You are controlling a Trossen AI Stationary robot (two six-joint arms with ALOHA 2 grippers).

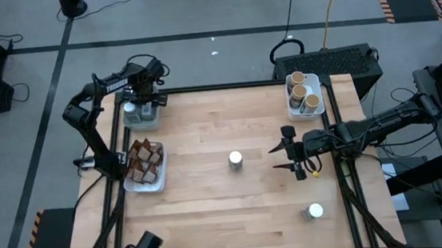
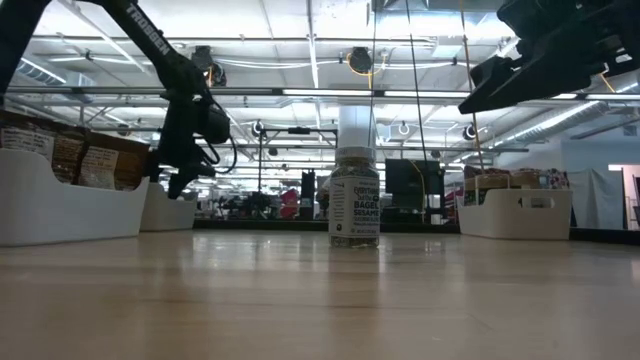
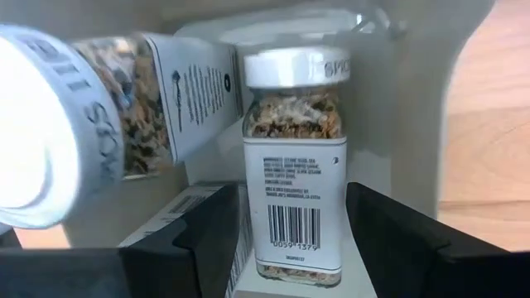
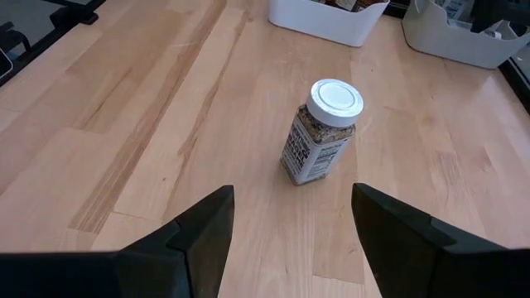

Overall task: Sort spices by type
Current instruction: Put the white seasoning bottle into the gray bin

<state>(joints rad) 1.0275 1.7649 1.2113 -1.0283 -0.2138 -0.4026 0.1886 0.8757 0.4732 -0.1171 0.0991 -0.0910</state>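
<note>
From above, the left gripper hangs over the white tray at upper left, while the right gripper, fingers spread, sits right of centre, near a white-lidded jar mid-table. Another white-lidded jar stands lower right.

At table level, that central jar stands upright, alone.

The left wrist camera shows the fingers spread either side of a white-lidded spice jar, not touching.

The right wrist camera shows empty fingers apart.

Wooden table; three white trays near edges.
</note>
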